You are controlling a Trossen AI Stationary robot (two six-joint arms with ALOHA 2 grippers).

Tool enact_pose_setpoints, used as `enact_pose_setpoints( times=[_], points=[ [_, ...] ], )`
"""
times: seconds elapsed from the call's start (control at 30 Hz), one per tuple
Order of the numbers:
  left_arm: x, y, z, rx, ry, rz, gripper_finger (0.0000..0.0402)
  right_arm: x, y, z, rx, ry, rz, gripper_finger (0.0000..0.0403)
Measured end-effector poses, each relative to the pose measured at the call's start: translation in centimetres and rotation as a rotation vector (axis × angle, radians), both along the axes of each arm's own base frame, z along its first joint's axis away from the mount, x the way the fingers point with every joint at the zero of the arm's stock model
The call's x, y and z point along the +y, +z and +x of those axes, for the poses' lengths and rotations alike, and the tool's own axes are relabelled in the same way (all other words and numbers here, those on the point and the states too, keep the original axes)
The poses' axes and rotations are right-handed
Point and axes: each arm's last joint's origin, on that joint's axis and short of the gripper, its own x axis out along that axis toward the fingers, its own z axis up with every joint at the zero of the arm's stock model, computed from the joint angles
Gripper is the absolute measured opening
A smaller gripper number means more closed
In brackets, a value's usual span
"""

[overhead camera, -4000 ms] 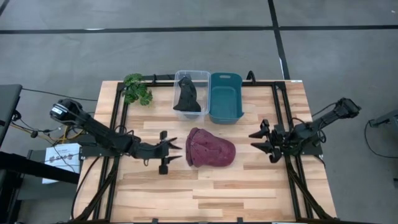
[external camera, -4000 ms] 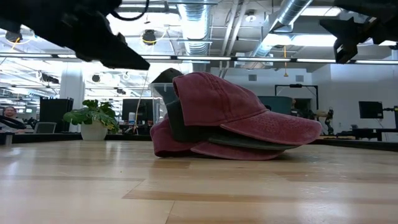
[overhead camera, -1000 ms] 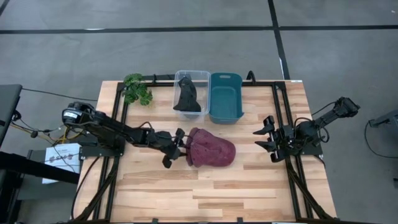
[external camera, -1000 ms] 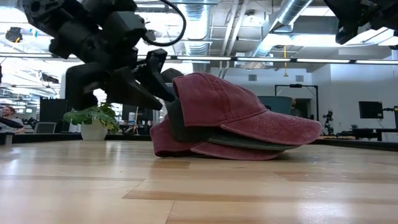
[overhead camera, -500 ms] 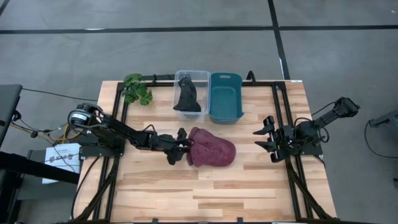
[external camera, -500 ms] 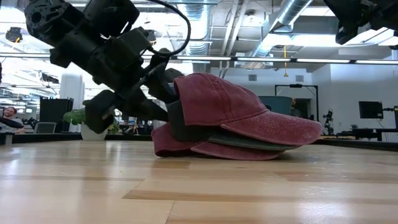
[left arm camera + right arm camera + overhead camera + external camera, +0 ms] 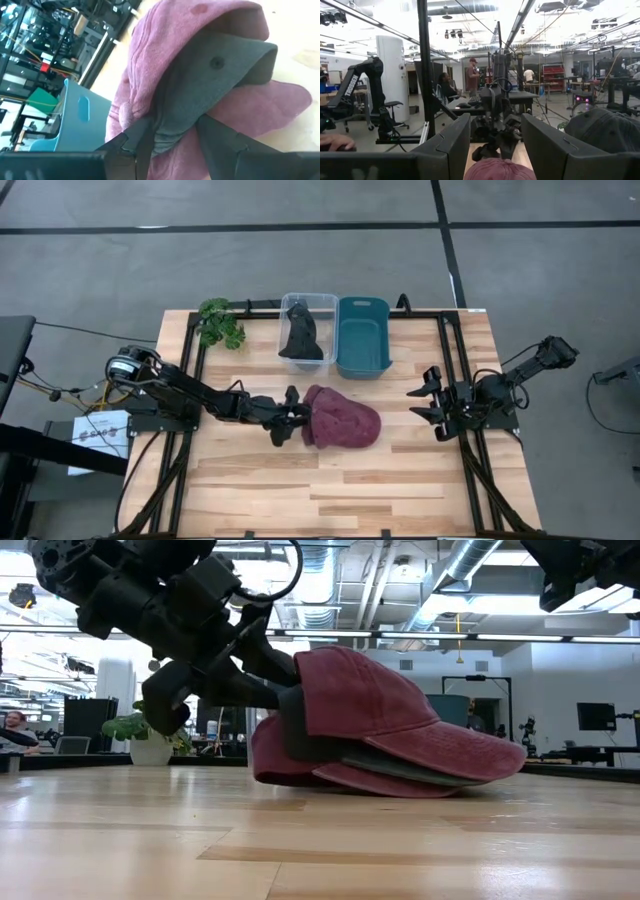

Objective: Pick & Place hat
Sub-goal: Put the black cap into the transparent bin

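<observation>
A stack of three caps lies on the table's middle (image 7: 342, 426): a maroon hat on top (image 7: 380, 700), a dark grey hat (image 7: 300, 735) in between, and a maroon hat (image 7: 290, 768) underneath, resting on the wood. My left gripper (image 7: 298, 418) is open at the stack's left, rear side. In the left wrist view its fingers stand on either side of the grey hat's rear (image 7: 175, 145). My right gripper (image 7: 420, 402) is open and empty, held above the table to the right of the stack. My left gripper comes level from the table's left side into the rear of the stack. Its open fingers straddle the grey hat's rear part (image 7: 185, 117), which fills the gap between them. One finger (image 7: 142, 137) lies against the maroon cloth. The stack rests on the table.
A clear bin with a black hat (image 7: 303, 335) and a teal bin (image 7: 362, 335) stand side by side at the table's far edge. A small green plant (image 7: 220, 322) is at the far left. Bare wood lies near the front edge (image 7: 340, 490).
My left gripper has gone toward the table's right edge, into the rear of the hat stack. The whole stack has slid a little toward the right edge, staying flat on the table. My right gripper has risen slightly and turned a little.
</observation>
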Motion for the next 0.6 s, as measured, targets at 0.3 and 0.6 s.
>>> enact_pose_setpoints(
  times=[0.3,0.6],
  points=[
    [-0.06,0.26,0.11,-0.027,-0.013,-0.015,0.0147,0.00,0.00,0.00,0.000,0.000,0.000,0.0167],
    [0.45,0.37,0.32,-0.031,-0.067,-0.107,0.0147,0.00,0.00,0.00,0.000,0.000,0.000,0.0164]
  ],
)
